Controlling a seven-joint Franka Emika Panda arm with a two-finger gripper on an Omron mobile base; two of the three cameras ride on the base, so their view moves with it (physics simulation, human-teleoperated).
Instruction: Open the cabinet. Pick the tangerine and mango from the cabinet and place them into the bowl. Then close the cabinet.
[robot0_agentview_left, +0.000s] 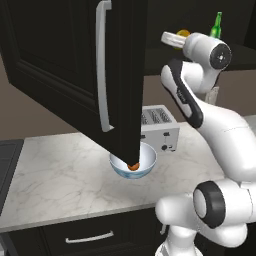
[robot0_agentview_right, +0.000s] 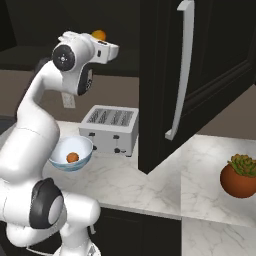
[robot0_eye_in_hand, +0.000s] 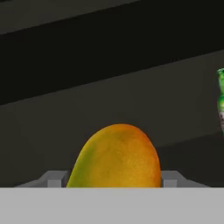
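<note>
The cabinet stands open, its black door (robot0_agentview_left: 60, 65) swung out over the counter, and the other door (robot0_agentview_right: 210, 50) is seen from the right. Inside on the shelf lies the yellow-orange mango (robot0_eye_in_hand: 114, 157), also visible as the mango (robot0_agentview_left: 183, 33) and the mango (robot0_agentview_right: 99, 34) past the hand. My gripper (robot0_eye_in_hand: 113, 180) reaches into the cabinet, and its fingers (robot0_eye_in_hand: 173, 178) press the mango's two sides. Down on the counter, the pale bowl (robot0_agentview_left: 150, 156), seen again as the bowl (robot0_agentview_right: 88, 146), holds the tangerine (robot0_agentview_left: 133, 167), also the tangerine (robot0_agentview_right: 72, 157).
A green bottle (robot0_agentview_left: 216, 26) stands on the shelf right of the mango, the same bottle (robot0_eye_in_hand: 221, 96) at the hand view's edge. A silver toaster (robot0_agentview_right: 110, 125) sits behind the bowl. A potted plant (robot0_agentview_right: 240, 177) is at the far right. A drawer (robot0_agentview_left: 90, 237) lies below the counter.
</note>
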